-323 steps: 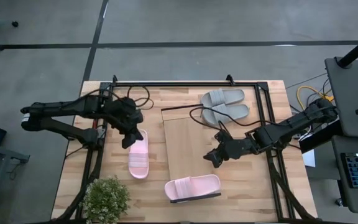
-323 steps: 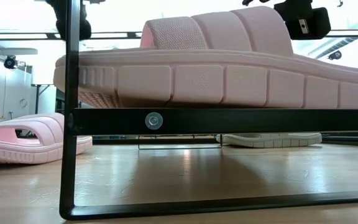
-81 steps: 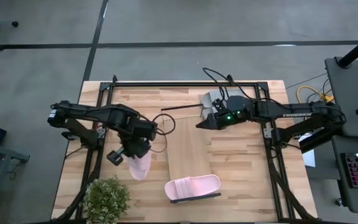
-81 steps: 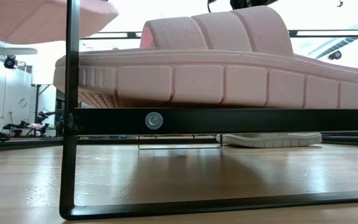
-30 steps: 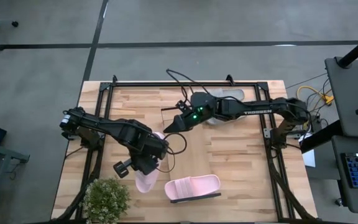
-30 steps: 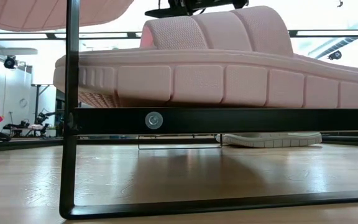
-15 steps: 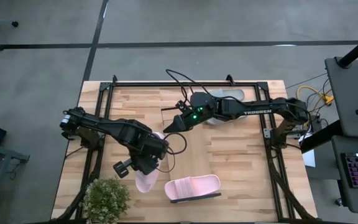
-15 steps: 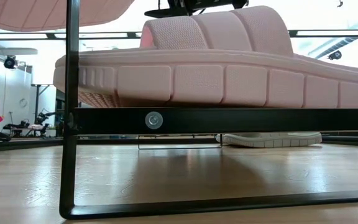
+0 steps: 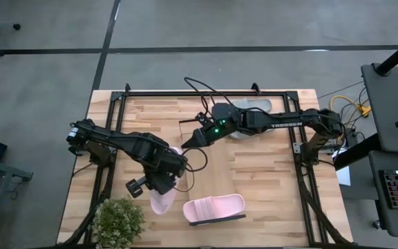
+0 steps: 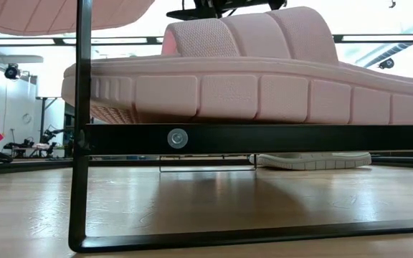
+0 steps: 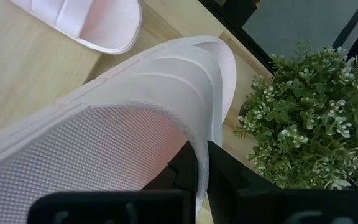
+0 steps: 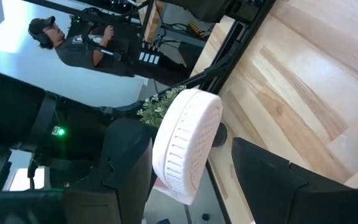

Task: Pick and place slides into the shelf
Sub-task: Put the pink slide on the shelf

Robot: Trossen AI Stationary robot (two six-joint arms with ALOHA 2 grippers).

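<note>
1. Soft pale pink slip-on slide with one wide ribbed strap, called the held pink slide from here on: up in the air above the big plank tabletop, one end hanging down
2. Pinched at the strap by the left gripper, fingers pressed tight together on it; mesh weave showing on the strap's inner side
3. Seen from table height as a pink sole floating at the upper corner, touching nothing
4. Second pink slide, same look: lying sideways across the near end of the shelf, a long narrow light-wood board with a thin black wire frame; strap up, sole on that black bar, one end poking past the board's long edge on the right arm's side
5. Pale grey slide: flat on the table at the far side, just beside the right arm
6. Right gripper: fingers part open, holding nothing, above the far end of the shelf
7. Held pink slide just beside the shelf's long edge on the left arm's side, and near the small green leafy plant at the table's near corner
8. Bare board showing between the right gripper and the second pink slide
</note>
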